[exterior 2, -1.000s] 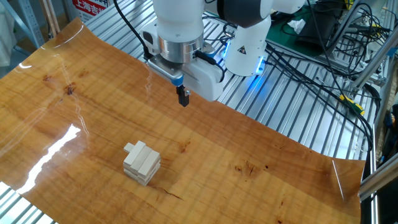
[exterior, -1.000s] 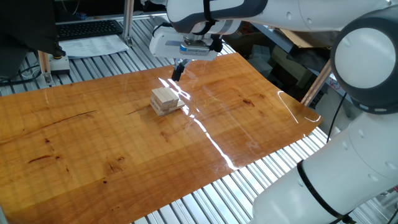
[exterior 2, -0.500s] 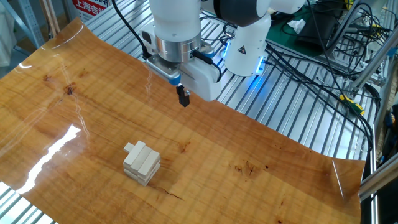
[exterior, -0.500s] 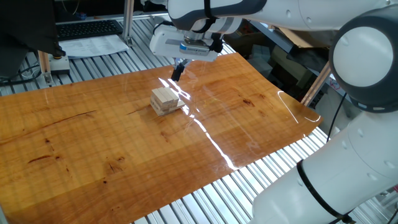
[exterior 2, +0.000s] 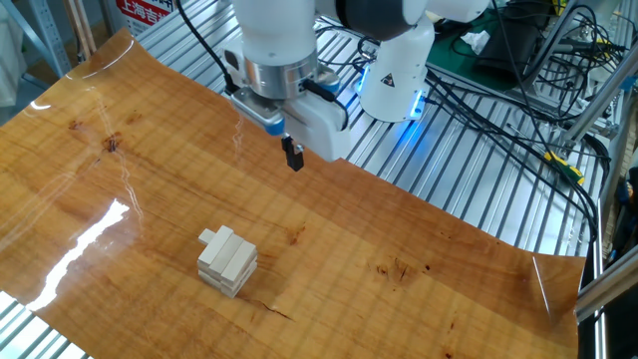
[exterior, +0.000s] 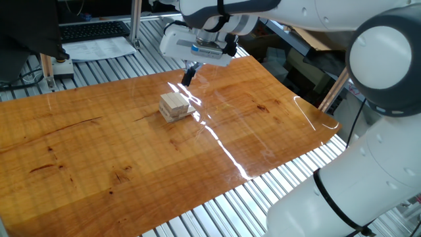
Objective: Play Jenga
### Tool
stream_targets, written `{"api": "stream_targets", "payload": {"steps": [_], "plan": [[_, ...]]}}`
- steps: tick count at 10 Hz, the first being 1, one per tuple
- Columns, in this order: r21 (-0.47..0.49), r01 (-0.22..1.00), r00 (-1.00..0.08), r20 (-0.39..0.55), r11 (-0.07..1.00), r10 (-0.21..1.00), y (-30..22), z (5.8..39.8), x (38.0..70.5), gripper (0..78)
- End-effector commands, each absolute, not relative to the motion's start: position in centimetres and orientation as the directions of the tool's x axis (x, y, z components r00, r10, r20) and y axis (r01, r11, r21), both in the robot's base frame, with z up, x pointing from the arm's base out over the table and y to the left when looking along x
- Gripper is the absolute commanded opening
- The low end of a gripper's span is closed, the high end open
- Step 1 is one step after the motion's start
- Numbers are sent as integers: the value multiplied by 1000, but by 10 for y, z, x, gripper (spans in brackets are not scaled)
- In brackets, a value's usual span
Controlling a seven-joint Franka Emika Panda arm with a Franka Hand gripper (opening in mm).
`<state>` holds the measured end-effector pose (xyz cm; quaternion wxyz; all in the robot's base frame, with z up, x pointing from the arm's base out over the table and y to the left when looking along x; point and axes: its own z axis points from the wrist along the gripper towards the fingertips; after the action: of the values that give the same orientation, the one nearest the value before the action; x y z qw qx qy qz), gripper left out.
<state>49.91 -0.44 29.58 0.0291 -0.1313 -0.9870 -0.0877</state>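
The Jenga stack (exterior: 175, 106) is a small low pile of pale wooden blocks in crossed layers on the wooden tabletop (exterior: 99, 151). In the other fixed view the stack (exterior 2: 227, 261) has one block sticking out at its upper left. My gripper (exterior: 188, 75) hangs above the table just behind the stack, clear of it. In the other fixed view the gripper (exterior 2: 293, 157) is well above and beyond the stack. Its dark fingers are together and hold nothing.
Metal slats (exterior 2: 469, 189) surround the tabletop. The robot base (exterior 2: 399, 60) with blue light and several cables (exterior 2: 538, 90) lie beyond the far edge. A keyboard (exterior: 92, 29) and papers (exterior: 99, 47) sit past the table's other side.
The gripper's fingertips have stayed in place, with the arm shifting a little; the stack has not moved.
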Motion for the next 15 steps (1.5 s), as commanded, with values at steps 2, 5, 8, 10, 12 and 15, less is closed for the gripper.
{"api": "stream_targets", "payload": {"steps": [2,5,8,10,12,15], "plan": [[176,276,-960,92,945,263,-9,295,500,0],[169,308,-950,107,936,293,-9,295,500,0],[164,328,-943,108,930,313,-9,294,499,0],[137,309,-950,95,941,298,-8,294,498,0],[80,294,-955,71,953,288,-8,293,497,0],[-24,266,-963,28,964,267,-6,293,494,0]]}}
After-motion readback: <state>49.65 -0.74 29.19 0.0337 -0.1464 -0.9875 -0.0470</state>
